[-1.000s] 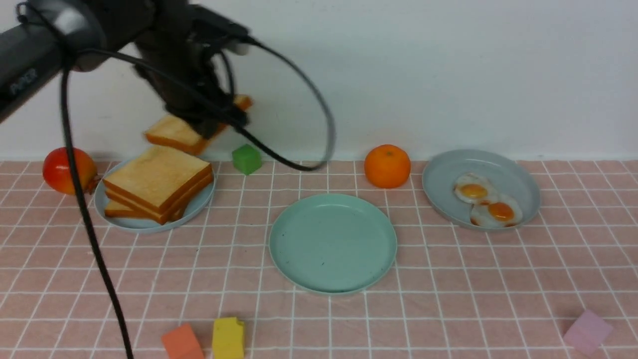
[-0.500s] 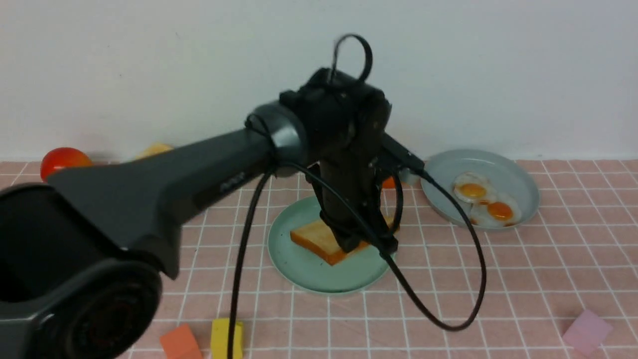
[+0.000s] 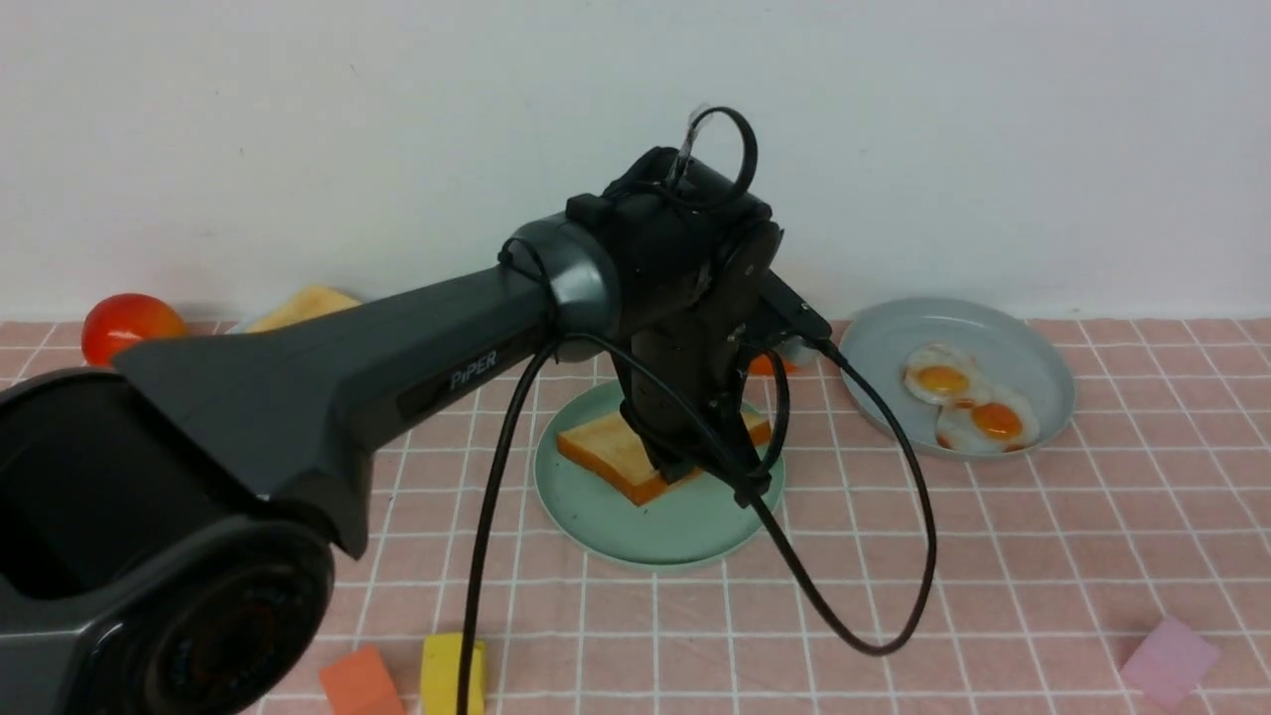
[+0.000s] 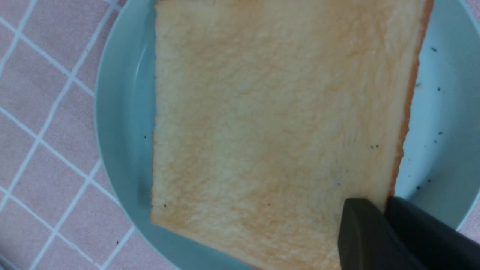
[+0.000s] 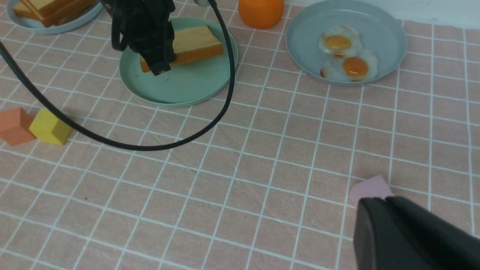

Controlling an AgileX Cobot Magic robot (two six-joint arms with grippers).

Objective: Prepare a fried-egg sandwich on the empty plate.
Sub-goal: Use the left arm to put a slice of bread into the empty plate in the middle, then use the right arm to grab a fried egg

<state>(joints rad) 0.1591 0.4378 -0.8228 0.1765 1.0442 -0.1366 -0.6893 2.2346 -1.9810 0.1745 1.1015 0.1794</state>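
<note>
Currently, one toast slice point(image 3: 611, 452) lies on the plate point(image 3: 596, 521), toward its 12 o'clock, with the left end effector point(image 4: 380, 205) at its corner, clenched or released cannot be told; an egg point(image 3: 941, 379) at 2 o'clock and a second slice from the stack point(image 5: 52, 7) remain to add.

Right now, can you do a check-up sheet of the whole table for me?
Surface: pink checked tablecloth.
Job's things: one square golden toast slice on the round mint-green plate; two white fried eggs on the grey-blue plate.
Clutter: spare toast stack, orange fruit, red-and-yellow apple, orange block, yellow block, pink block.
Grippers: left fingers at the slice's corner; right fingers above the cloth; grip unclear.
Cables: black cable loops beside the mint-green plate.
Surroundings: plain white wall.
</note>
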